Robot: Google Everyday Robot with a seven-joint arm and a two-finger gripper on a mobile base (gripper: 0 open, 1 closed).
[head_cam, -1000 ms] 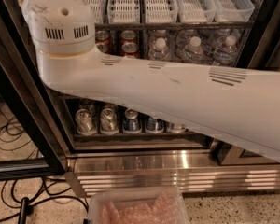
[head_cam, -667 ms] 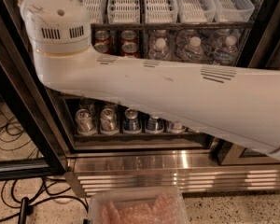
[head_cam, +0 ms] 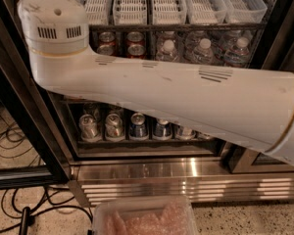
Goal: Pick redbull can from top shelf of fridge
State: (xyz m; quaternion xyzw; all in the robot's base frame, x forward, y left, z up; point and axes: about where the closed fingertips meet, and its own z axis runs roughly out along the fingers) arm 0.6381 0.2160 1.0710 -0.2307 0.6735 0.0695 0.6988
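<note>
My arm (head_cam: 186, 97) stretches across the front of the fridge (head_cam: 152, 173), its round joint up by the left end of the top shelf (head_cam: 186, 27). The pincer is out of frame, so I cannot tell whether it is apart or together. White slotted trays (head_cam: 166, 4) line that shelf; I cannot make out the redbull can among them. Cola cans (head_cam: 135, 38) and water bottles (head_cam: 204, 50) stand on the rack just below

White slotted trays (head_cam: 166, 4) on top shelf (head_cam: 186, 27) of fridge (head_cam: 176, 173); pincer unseen.
</note>
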